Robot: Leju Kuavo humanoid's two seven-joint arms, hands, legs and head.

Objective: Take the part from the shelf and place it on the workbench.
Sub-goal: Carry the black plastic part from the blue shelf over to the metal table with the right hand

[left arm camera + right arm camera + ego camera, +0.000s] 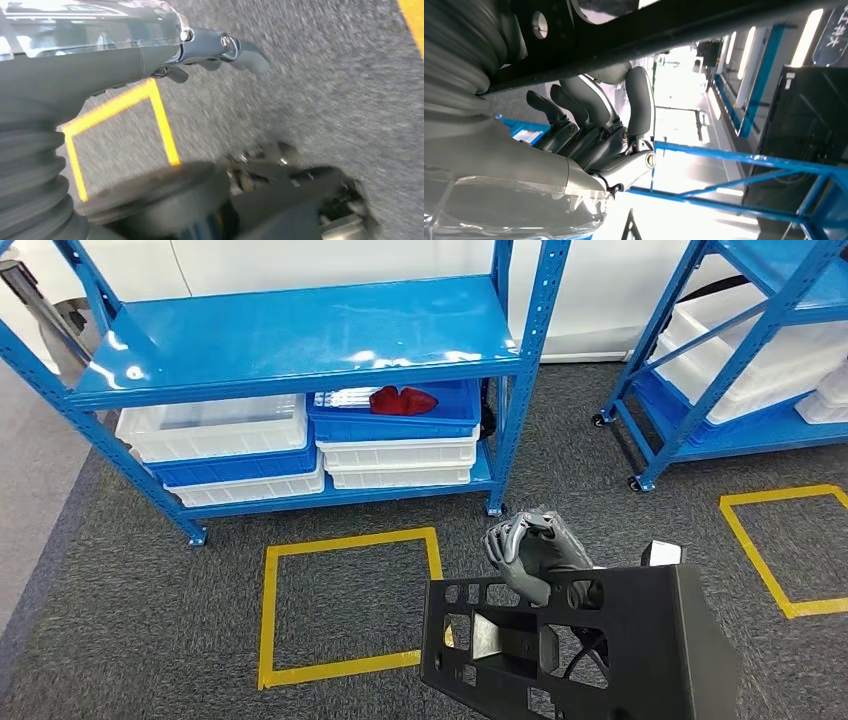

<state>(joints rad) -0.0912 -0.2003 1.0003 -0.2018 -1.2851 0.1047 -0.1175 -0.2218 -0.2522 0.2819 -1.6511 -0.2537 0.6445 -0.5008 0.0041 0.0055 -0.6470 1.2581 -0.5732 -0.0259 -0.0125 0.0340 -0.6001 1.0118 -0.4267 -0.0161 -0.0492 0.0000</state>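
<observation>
A large black perforated part (640, 640) hangs low in front of me in the head view. My right hand (530, 550) grips its upper edge, fingers curled over the rim. In the right wrist view the same hand (594, 130) hooks its fingers around the part's black bar (674, 25). My left hand (200, 45) hangs over the grey carpet with its fingers stretched out and nothing in them. The blue shelf (300, 340) stands ahead, its upper board bare.
On the shelf's lower level, white and blue bins are stacked, and the top blue bin holds red pieces (402, 400). A yellow taped square (350, 605) marks the carpet ahead. A second blue shelf (760, 340) with white bins stands at the right, beside another yellow square (790, 550).
</observation>
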